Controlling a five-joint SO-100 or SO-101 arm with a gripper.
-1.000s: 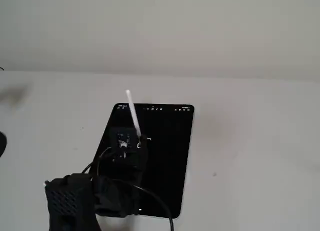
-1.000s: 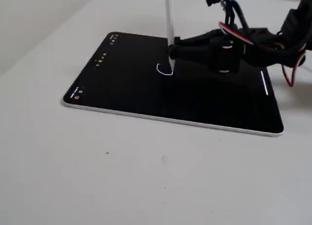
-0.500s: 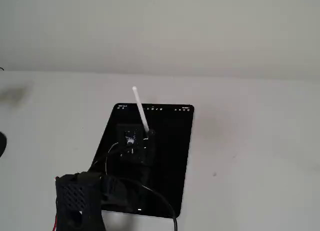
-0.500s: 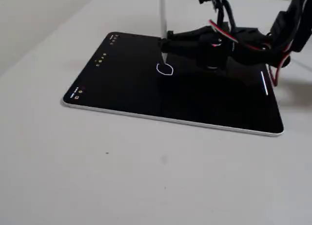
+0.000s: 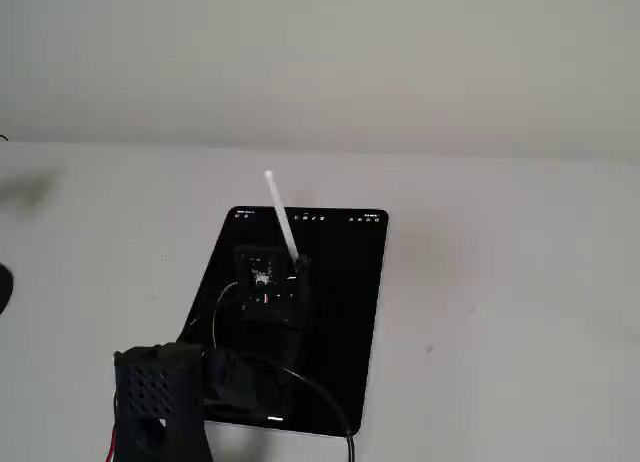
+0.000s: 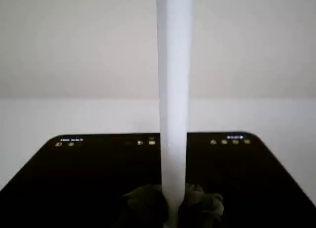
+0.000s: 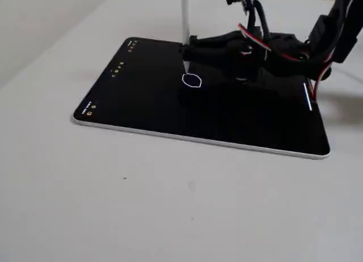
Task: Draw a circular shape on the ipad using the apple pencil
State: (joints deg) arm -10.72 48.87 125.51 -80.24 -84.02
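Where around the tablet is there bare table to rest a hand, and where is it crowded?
Bare table lies along the ipad's long near edge in a fixed view, and beside its icon end. In the other fixed view, the table right of the ipad is bare too. Crowded: the screen middle, where the end effector holds the apple pencil by the circular shape.

Arm stretched low and nearly level, reaching in from the right in a fixed view, red and black cables looping over the wrist. The gripper (image 7: 190, 48) is clamped around the apple pencil (image 7: 185, 18), holding it upright. In the other fixed view the gripper (image 5: 296, 269) points away from the base.
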